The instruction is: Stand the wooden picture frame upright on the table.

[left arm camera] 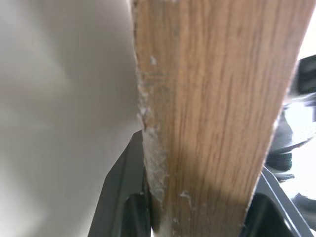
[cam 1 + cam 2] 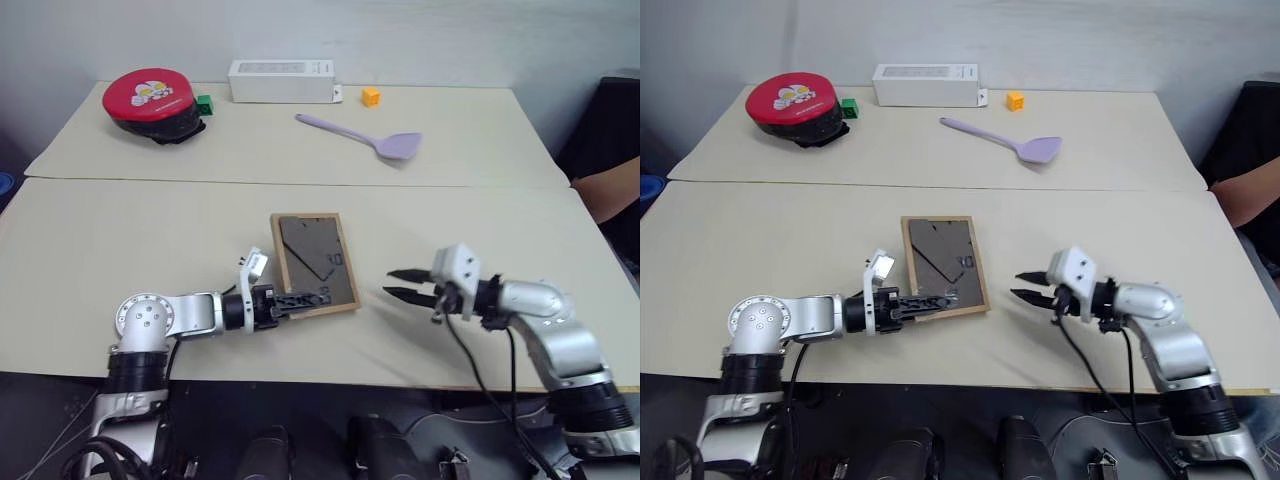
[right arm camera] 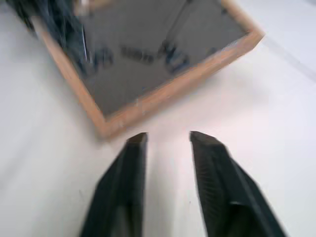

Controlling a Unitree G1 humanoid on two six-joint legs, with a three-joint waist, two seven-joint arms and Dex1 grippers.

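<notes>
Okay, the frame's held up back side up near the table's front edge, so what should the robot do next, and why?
Probably lift the near edge higher with the left gripper to tip the wooden picture frame up. The left wrist view shows the gripper's fingers straddling the frame's wooden edge, while the frame is held up off the table, back up. The right gripper is open beside it, holding nothing.

Legible markings: none.
Round red lid (image 2: 150, 95) carries a white-and-yellow printed design; long white box (image 2: 281, 80) has faint print, both unreadable.
</notes>
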